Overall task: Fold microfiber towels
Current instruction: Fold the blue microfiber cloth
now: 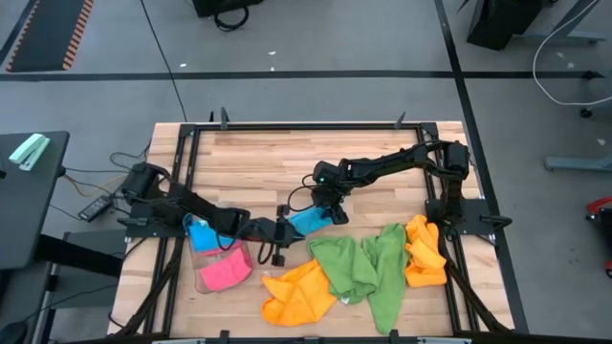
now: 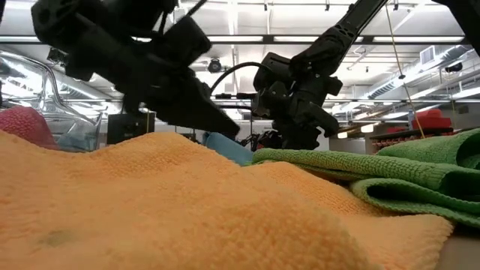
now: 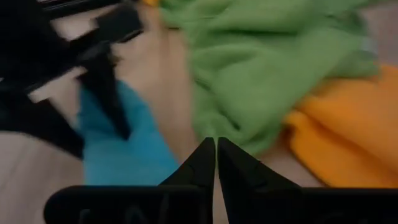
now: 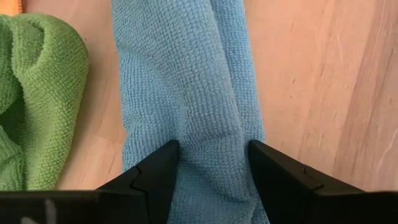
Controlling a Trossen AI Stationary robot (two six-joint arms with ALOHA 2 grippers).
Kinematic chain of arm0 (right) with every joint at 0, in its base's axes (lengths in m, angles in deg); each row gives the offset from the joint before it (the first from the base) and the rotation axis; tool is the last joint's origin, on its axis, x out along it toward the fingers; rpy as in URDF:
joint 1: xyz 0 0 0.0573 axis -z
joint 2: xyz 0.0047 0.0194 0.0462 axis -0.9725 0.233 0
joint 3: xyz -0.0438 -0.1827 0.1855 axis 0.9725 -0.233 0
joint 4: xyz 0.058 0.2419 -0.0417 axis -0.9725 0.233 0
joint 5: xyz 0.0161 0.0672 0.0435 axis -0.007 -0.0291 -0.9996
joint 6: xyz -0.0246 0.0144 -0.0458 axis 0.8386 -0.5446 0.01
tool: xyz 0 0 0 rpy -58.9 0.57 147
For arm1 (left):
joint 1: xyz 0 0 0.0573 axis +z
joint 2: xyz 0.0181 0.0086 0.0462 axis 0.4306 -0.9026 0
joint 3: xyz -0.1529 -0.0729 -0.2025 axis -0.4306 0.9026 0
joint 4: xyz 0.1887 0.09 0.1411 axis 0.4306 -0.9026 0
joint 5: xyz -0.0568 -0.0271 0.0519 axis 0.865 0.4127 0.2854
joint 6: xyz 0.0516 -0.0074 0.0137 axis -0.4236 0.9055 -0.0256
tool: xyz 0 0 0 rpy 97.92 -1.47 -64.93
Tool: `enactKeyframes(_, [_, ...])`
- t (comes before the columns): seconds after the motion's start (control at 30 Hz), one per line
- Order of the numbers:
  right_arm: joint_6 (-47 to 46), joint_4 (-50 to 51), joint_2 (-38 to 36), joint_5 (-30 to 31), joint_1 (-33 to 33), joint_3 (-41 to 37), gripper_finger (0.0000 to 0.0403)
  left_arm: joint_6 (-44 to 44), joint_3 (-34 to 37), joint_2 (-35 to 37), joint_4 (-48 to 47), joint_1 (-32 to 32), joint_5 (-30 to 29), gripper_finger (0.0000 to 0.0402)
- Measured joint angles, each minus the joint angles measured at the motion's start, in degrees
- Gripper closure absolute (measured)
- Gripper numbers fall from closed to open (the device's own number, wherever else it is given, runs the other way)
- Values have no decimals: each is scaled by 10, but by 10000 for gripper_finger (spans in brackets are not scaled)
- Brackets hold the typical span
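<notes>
Light wooden plank surface (image 1: 249, 162) inside a black metal frame. Lying on it: a clear plastic tray (image 1: 203, 279) at near left holding pink and blue cloths; a sky-blue microfiber towel (image 1: 308, 220) at centre; green towels (image 1: 368, 268) and orange towels (image 1: 298, 294) along the near edge toward the right.

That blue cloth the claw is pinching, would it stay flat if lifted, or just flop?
Probably flop: the blue cloth already bunches into a ridge between the right gripper fingers. Its looped weave looks soft and grippy, so it likely won't slip. It seems light.
</notes>
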Motion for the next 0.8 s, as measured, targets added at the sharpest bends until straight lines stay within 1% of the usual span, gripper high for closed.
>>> enactKeyframes(0.1, [-6, -2, 0, 1, 0, 0, 196, 32, -5, -19, 38, 2, -62, 368])
enactKeyframes(0.13, [-10, -2, 0, 1, 0, 0, 196, 38, -11, -27, 44, 4, -72, 362])
enactKeyframes(0.27, [-13, -3, 0, 2, 0, 0, 196, 66, -39, -57, 19, 19, -74, 336])
enactKeyframes(0.4, [-15, -1, 0, 2, 0, 0, 196, 87, -51, -75, -51, 33, -81, 323])
enactKeyframes(0.5, [-16, 0, 0, 2, 0, 0, 196, 93, -51, -74, -64, 34, -109, 324])
enactKeyframes(0.6, [-16, 1, 0, 2, 0, 0, 196, 99, -51, -71, -70, 28, -112, 331])
enactKeyframes(0.7, [-15, 1, 0, 2, 0, 0, 196, 128, -52, -69, -97, 27, -112, 338])
enactKeyframes(0.8, [-15, 1, 0, 2, 0, 0, 196, 162, -52, -69, -127, 35, -113, 335])
